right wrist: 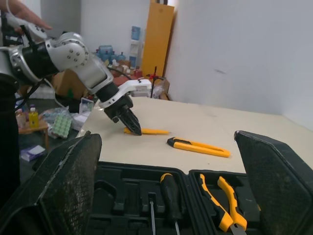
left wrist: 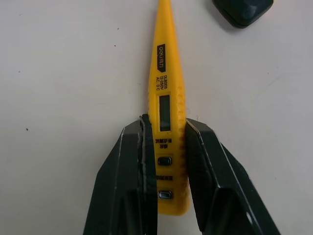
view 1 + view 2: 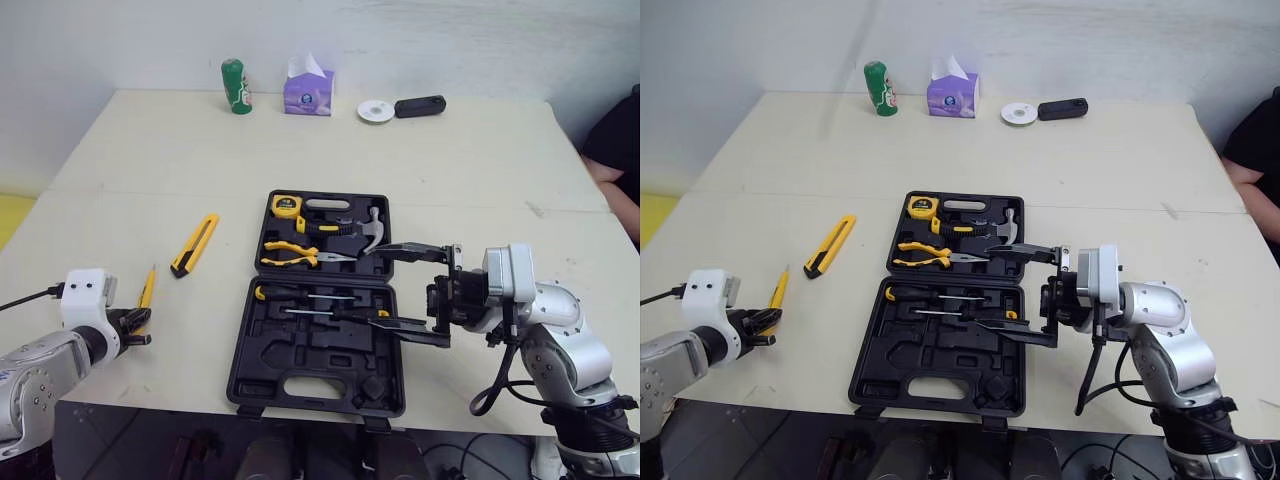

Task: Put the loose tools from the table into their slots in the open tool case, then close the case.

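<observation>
The black tool case (image 3: 300, 385) lies open in the middle of the table, holding a tape measure (image 3: 286, 206), hammer (image 3: 365, 232), pliers (image 3: 295, 255) and screwdrivers (image 3: 310, 297). A yellow tester pen (image 2: 168, 98) lies on the table at the near left, and my left gripper (image 3: 135, 325) is shut on its rear end, a finger on each side. A yellow utility knife (image 3: 195, 244) rests loose between the pen and the case. My right gripper (image 3: 375, 286) stands wide open over the right part of the case, holding nothing.
At the table's far edge stand a green bottle (image 3: 236, 87), a purple tissue box (image 3: 308, 92), a white disc (image 3: 376, 111) and a black device (image 3: 420, 106). A person's arm (image 3: 610, 170) shows at the right edge.
</observation>
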Tool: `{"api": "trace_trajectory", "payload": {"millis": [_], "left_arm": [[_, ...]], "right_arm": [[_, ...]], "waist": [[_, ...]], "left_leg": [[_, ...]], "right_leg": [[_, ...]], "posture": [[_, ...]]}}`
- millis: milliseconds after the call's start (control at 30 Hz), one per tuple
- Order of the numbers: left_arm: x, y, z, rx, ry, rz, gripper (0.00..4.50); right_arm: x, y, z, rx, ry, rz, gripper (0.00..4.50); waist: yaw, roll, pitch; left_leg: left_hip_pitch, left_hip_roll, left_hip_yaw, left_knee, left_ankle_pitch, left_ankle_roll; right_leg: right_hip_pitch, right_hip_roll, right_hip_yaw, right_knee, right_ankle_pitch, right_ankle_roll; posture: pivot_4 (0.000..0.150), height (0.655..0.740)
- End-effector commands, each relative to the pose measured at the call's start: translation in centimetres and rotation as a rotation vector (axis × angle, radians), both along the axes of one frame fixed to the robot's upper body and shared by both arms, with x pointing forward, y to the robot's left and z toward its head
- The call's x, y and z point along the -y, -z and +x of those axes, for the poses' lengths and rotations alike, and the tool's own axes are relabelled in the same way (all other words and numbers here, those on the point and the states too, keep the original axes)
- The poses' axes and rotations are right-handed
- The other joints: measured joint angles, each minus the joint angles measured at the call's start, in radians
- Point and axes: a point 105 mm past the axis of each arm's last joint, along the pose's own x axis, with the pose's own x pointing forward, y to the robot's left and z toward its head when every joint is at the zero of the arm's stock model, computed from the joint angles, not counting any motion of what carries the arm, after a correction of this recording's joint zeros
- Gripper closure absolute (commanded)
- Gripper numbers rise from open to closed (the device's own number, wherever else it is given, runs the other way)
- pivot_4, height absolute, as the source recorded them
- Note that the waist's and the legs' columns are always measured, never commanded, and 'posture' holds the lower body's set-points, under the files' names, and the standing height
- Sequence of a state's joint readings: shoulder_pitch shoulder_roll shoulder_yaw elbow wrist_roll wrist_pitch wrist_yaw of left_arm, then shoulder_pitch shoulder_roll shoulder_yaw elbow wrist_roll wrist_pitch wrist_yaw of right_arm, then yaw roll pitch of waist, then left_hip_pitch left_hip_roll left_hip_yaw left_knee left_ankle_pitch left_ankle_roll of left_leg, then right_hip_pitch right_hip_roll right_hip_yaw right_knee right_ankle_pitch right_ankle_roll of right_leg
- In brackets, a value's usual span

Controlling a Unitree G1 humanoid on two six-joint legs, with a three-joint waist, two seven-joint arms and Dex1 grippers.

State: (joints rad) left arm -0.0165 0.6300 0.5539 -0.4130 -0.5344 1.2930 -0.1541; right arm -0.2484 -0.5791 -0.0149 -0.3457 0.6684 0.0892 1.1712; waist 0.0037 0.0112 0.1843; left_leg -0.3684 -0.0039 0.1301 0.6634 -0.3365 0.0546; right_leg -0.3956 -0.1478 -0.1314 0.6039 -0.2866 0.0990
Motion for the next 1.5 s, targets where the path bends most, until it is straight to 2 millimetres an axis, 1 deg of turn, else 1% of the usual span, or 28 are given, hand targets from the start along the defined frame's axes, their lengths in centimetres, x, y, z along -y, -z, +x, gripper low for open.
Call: {"api": "trace_trajectory", "payload": {"millis": [33,167,300,333,367,400,433,500,533,600,667,767,800,933,1033,1100,1167,1233,1267,1367,1500], "left_arm": [[0.1,2.4,-0.8,-0.087,-0.015,-0.056,3.98],[-0.9,1.3,-0.5,-0.031,-0.046,-0.004,3.98],[-1.2,-2.4,0.8,0.189,0.006,0.049,3.98],[-1.3,-2.9,1.0,0.227,0.013,0.052,3.98],[-1.0,-4.0,1.1,0.282,0.061,0.077,3.98],[-0.8,-4.6,1.2,0.314,0.097,0.094,3.98],[-0.3,-5.6,1.2,0.357,0.153,0.112,3.98],[1.3,-8.0,1.4,0.468,0.314,0.147,3.98],[2.0,-8.9,1.4,0.499,0.389,0.172,3.98],[3.6,-10.1,1.3,0.544,0.55,0.222,3.98],[5.8,-10.8,1.3,0.574,0.719,0.248,3.98],[8.4,-10.9,1.0,0.575,0.926,0.247,3.98],[8.8,-10.8,0.9,0.572,0.977,0.25,3.98],[11.5,-10.0,1.0,0.506,1.258,0.325,3.98],[13.9,-10.3,1.0,0.524,1.39,0.28,3.98],[15.0,-10.4,0.9,0.528,1.45,0.258,3.98],[16.3,-9.9,0.6,0.484,1.564,0.283,3.98],[17.0,-9.8,0.6,0.459,1.62,0.313,3.98],[17.6,-9.8,0.8,0.437,1.65,0.347,3.98],[18.9,-9.8,1.3,0.387,1.707,0.399,3.98],[19.1,-9.3,1.5,0.308,1.729,0.412,3.98]], "right_arm": [[0.2,-0.7,-0.4,0.04,-0.008,0.003,0.0],[0.3,-0.7,-0.3,0.04,-0.007,0.0,0.0],[0.4,-0.8,-0.3,0.044,-0.008,-0.016,0.0],[0.4,-0.8,-0.3,0.045,-0.008,-0.018,0.0],[0.5,-1.0,-0.2,0.036,0.004,-0.005,0.0],[0.6,-1.2,-0.1,0.03,0.014,0.005,0.0],[0.7,-1.3,0.0,0.023,0.02,0.007,0.0],[1.0,-1.4,0.1,0.022,0.033,-0.006,0.0],[1.1,-1.3,0.1,0.022,0.042,-0.016,0.0],[1.5,-1.2,0.3,0.022,0.059,-0.033,0.0],[2.1,-0.8,0.3,0.021,0.075,-0.063,0.0],[2.7,-0.4,0.4,0.018,0.096,-0.087,0.0],[2.8,-0.3,0.4,0.018,0.098,-0.093,0.0],[3.8,0.7,-0.1,0.016,0.116,-0.152,0.0],[4.7,1.6,-0.3,0.028,0.14,-0.201,0.0],[5.0,1.8,-0.4,0.033,0.155,-0.204,0.0],[5.1,1.9,-0.7,0.036,0.173,-0.196,0.0],[5.1,2.0,-0.8,0.038,0.181,-0.194,0.0],[5.1,2.1,-1.0,0.037,0.185,-0.192,0.0],[5.2,2.3,-1.3,0.029,0.198,-0.189,0.0],[5.0,2.7,-1.7,0.007,0.193,-0.193,0.0]], "waist": [[0.0,0.0,0.0],[0.001,0.0,0.0],[0.001,0.0,0.0],[0.001,-0.001,0.001],[0.001,-0.002,0.001],[0.001,-0.003,0.002],[0.0,-0.004,0.002],[0.0,-0.006,0.003],[-0.001,-0.007,0.003],[-0.001,-0.008,0.004],[0.0,-0.008,0.004],[-0.002,-0.008,0.004],[0.0,-0.008,0.004],[-0.004,-0.007,0.005],[-0.001,-0.007,0.005],[0.0,-0.007,0.005],[-0.001,-0.007,0.005],[-0.003,-0.007,0.005],[-0.004,-0.007,0.005],[0.0,-0.008,0.006],[-0.002,-0.008,0.006]], "left_leg": [[0.0,0.0,0.0,0.0,0.0,0.0],[0.0,0.0,0.0,0.0,0.0,0.0],[0.0,0.0,0.0,0.0,0.0,0.0],[0.0,0.0,0.0,0.0,0.0,0.0],[-0.001,0.0,0.0,0.0,0.0,0.0],[-0.001,0.0,0.0,0.0,0.0,0.0],[-0.001,0.0,0.0,0.0,0.0,0.0],[-0.002,0.0,-0.001,0.0,0.0,0.0],[-0.002,0.0,-0.001,0.0,0.0,0.0],[-0.003,0.0,-0.001,0.0,0.0,0.0],[-0.004,0.0,-0.001,0.0,-0.001,0.001],[-0.004,0.0,-0.001,0.0,-0.002,0.001],[-0.004,0.0,0.0,-0.001,-0.002,0.001],[-0.004,0.0,0.0,-0.001,-0.002,0.001],[-0.004,0.001,0.001,-0.001,-0.001,0.002],[-0.004,0.0,0.0,0.0,0.0,0.002],[-0.004,0.0,0.001,0.0,0.0,0.003],[-0.004,0.0,0.001,0.0,0.001,0.005],[-0.004,0.0,0.001,0.0,0.004,0.009],[-0.004,0.001,0.001,0.001,0.005,0.009],[-0.004,0.001,0.001,0.001,0.005,0.01]], "right_leg": [[0.0,0.0,0.0,0.0,0.0,0.0],[0.0,0.0,0.0,0.0,0.0,0.0],[0.0,0.0,0.0,0.0,0.0,0.0],[-0.001,0.0,0.0,0.0,0.0,0.0],[-0.001,0.0,0.0,0.0,0.0,0.0],[-0.001,0.0,0.0,0.0,0.0,0.0],[-0.001,0.0,0.0,0.0,0.0,0.0],[-0.002,0.0,0.0,0.0,0.0,0.0],[-0.002,0.0,0.0,0.0,0.0,0.0],[-0.002,0.0,-0.001,-0.001,0.0,0.0],[-0.002,0.0,-0.001,-0.002,0.0,0.0],[-0.002,0.0,-0.001,-0.004,0.0,0.0],[-0.002,0.0,-0.001,-0.005,0.0,0.0],[-0.002,0.001,-0.002,-0.005,0.0,0.0],[-0.002,0.001,-0.002,-0.003,0.0,0.0],[-0.001,0.001,-0.002,-0.003,0.0,0.001],[0.0,0.001,-0.002,-0.001,0.001,0.001],[0.0,0.002,-0.002,-0.001,0.001,0.001],[0.0,0.003,-0.002,-0.001,0.001,0.001],[0.0,0.004,-0.003,-0.001,0.001,0.001],[0.0,0.004,-0.002,-0.001,0.001,0.001]], "posture": [[0.15,0.74],[0.15,0.74],[0.15,0.74],[0.15,0.74],[0.15,0.74],[0.15,0.74],[0.15,0.74],[0.15,0.74],[0.15,0.74],[0.15,0.74],[0.15,0.74],[0.15,0.74],[0.15,0.74],[0.15,0.74],[0.15,0.74],[0.15,0.74],[0.15,0.74],[0.15,0.74],[0.15,0.74],[0.15,0.74],[0.15,0.74]]}}
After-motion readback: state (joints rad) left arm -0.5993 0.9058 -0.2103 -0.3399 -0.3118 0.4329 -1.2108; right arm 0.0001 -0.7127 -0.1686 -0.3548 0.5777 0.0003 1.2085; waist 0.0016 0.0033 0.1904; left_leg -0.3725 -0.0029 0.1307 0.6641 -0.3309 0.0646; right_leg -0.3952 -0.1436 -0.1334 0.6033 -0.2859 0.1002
